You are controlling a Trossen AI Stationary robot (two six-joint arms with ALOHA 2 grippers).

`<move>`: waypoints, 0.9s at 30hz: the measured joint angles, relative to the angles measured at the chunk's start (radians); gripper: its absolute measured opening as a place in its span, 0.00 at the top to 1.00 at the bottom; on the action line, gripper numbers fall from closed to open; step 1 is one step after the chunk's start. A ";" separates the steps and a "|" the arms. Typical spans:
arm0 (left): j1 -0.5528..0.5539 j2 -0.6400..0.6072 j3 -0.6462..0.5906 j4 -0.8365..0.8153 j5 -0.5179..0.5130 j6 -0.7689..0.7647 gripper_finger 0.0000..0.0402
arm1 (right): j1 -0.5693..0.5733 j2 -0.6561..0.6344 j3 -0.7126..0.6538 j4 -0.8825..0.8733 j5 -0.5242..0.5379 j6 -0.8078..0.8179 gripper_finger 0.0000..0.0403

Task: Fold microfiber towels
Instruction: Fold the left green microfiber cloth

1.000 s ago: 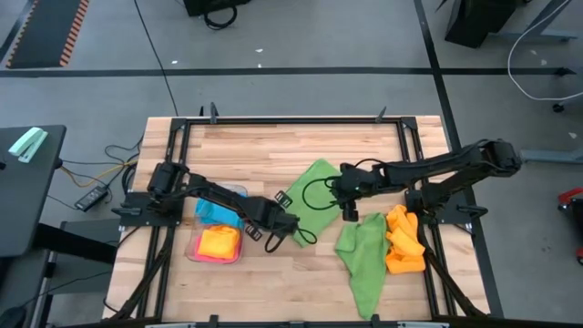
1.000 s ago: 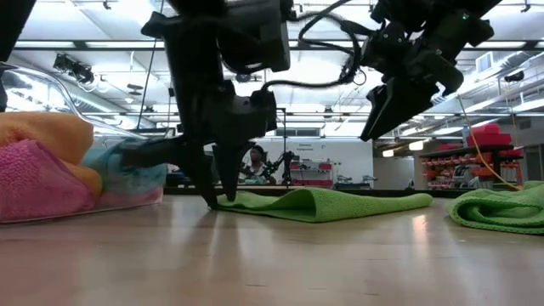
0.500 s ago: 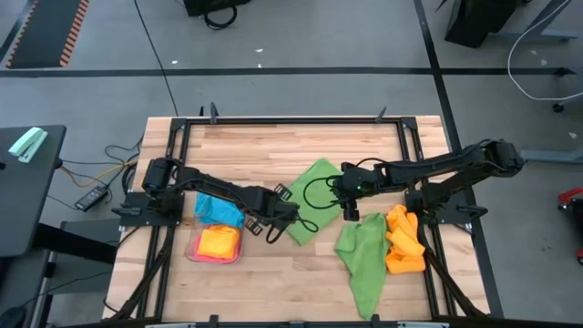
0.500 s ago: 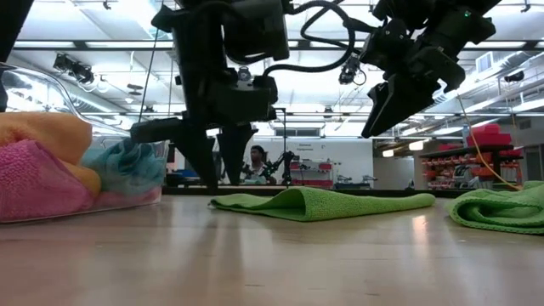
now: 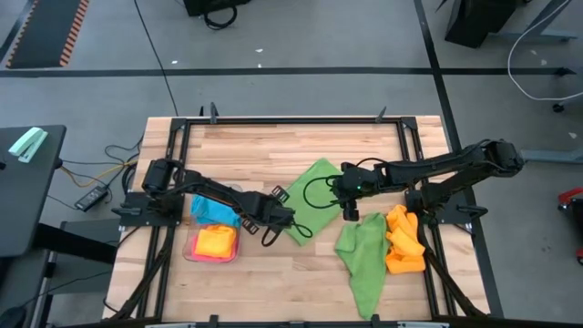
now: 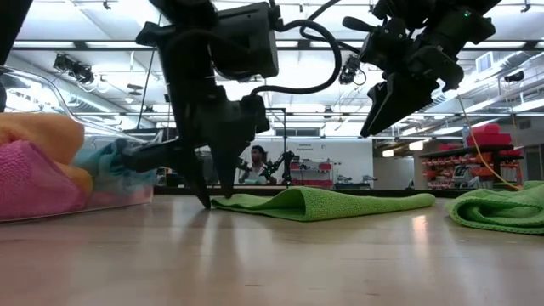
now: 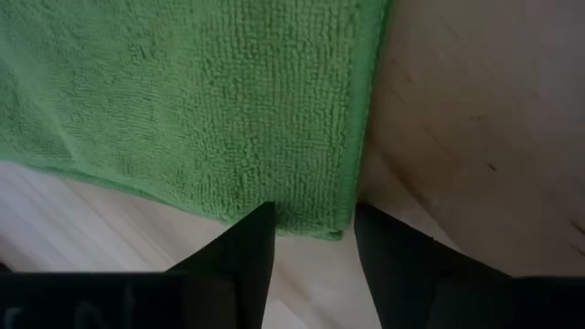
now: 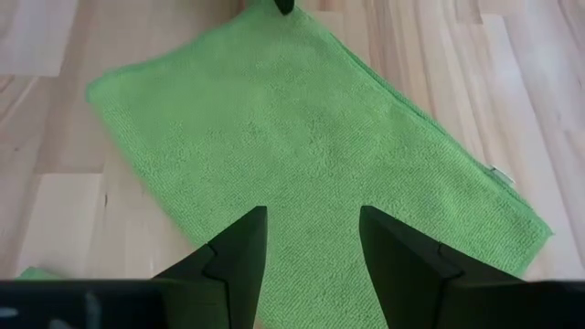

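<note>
Since a moment ago the left tool [image 5: 281,219] dropped back down to the table [image 5: 273,155], fingers apart, straddling the near-left corner of the flat green towel [image 5: 310,196], probably to pinch it. Right tool [image 5: 349,213] hovers open above the towel's right edge.

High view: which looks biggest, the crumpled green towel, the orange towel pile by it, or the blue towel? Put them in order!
1. Crumpled green towel, clearly the largest.
2. Orange towel pile.
3. Blue towel, though the left arm partly covers it, so second and third are unsure.
</note>
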 joint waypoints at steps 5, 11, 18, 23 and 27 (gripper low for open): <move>-0.007 -0.005 -0.027 0.039 -0.008 0.046 0.62 | 0.000 0.000 0.000 0.001 0.000 0.000 0.54; -0.007 -0.006 -0.035 0.047 -0.002 0.056 0.74 | 0.000 0.000 0.000 0.009 0.000 0.000 0.54; -0.006 -0.003 -0.037 0.061 0.002 0.027 0.97 | 0.000 0.000 0.000 0.029 -0.001 0.000 0.54; -0.005 -0.003 -0.027 0.046 0.004 -0.001 0.97 | 0.024 0.009 0.000 0.075 -0.064 0.028 0.54; -0.003 -0.002 0.031 -0.044 0.015 -0.052 0.98 | 0.098 0.043 0.000 0.145 -0.060 0.033 0.54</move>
